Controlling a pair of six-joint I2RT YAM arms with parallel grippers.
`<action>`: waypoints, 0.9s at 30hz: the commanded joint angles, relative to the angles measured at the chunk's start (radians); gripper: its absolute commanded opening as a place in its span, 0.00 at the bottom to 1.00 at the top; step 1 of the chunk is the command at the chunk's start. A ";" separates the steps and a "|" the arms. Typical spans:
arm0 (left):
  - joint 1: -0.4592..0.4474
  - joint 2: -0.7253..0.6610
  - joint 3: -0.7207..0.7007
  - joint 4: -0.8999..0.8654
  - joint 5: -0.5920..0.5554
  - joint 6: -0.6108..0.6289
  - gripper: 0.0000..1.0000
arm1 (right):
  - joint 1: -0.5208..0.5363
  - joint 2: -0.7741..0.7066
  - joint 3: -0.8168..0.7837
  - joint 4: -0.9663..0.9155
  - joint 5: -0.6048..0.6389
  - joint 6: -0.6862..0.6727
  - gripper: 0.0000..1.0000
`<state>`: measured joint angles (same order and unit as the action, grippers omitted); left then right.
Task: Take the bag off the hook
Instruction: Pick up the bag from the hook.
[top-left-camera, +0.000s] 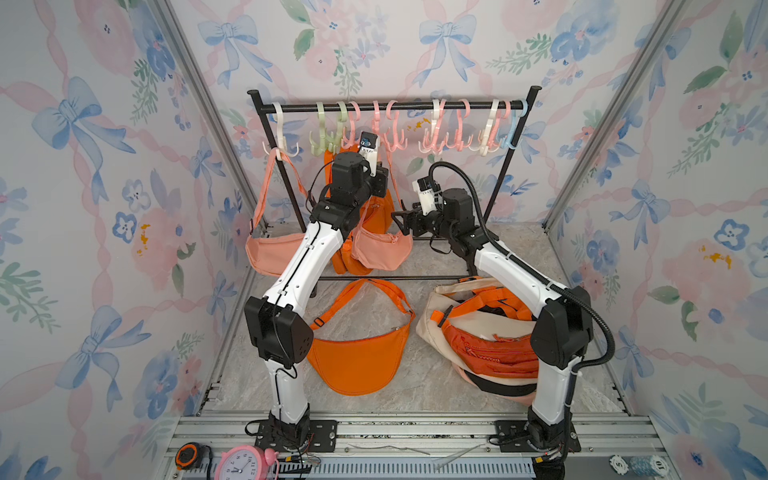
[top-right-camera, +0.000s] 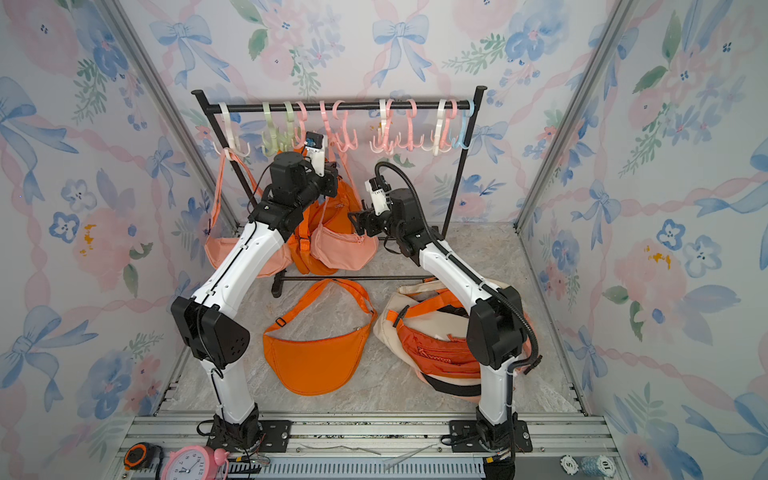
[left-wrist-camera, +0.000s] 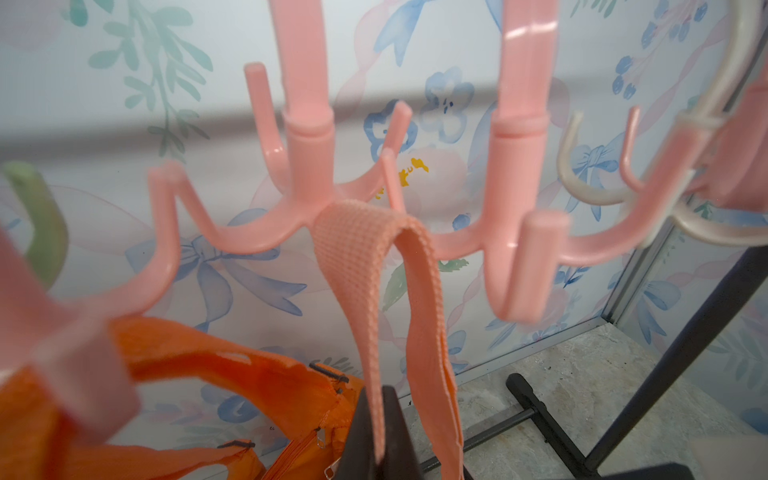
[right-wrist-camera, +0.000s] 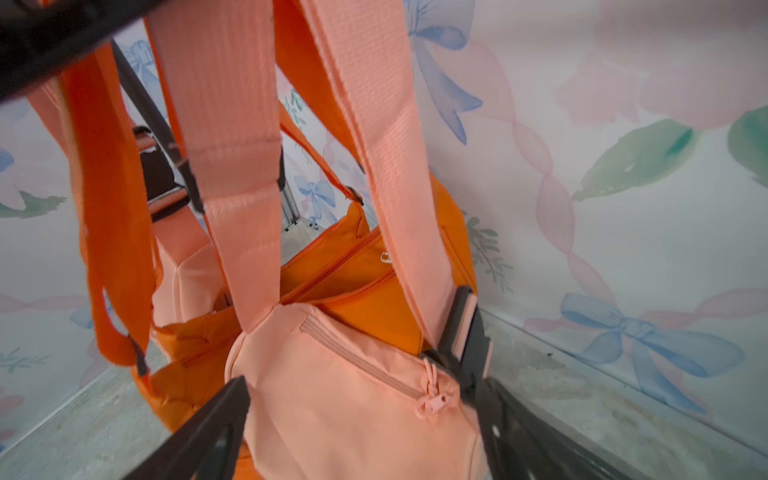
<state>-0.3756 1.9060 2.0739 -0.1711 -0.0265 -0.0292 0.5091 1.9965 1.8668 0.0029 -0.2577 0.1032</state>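
The left end effector (left-wrist-camera: 374, 436) is clenched on the peach strap (left-wrist-camera: 357, 270) just below the pink hook (left-wrist-camera: 307, 174), probably to lift the loop off its prong. The right end effector (right-wrist-camera: 353, 390), released, flanks the peach bag (top-left-camera: 380, 249) hanging mid-frame, apparently to steady it.

White shells, black joints on left arm (top-left-camera: 299, 266) and right arm (top-left-camera: 511, 266); ribbed black hose (top-left-camera: 611, 336) on right

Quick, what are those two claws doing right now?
Left gripper: shut on the peach strap.
Right gripper: open, jaws either side of the peach bag.
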 joint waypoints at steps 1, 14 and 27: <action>-0.009 -0.059 -0.011 0.003 0.047 -0.004 0.00 | -0.021 0.084 0.137 0.026 -0.060 0.002 0.87; -0.011 -0.111 -0.055 0.003 0.055 -0.018 0.00 | -0.034 0.352 0.558 -0.040 -0.089 0.087 0.24; -0.007 -0.114 0.026 0.008 0.035 -0.026 0.00 | -0.028 0.071 0.243 0.161 -0.091 0.136 0.00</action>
<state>-0.3801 1.8111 2.0548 -0.1848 0.0090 -0.0372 0.4831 2.1628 2.1273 0.0700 -0.3336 0.2104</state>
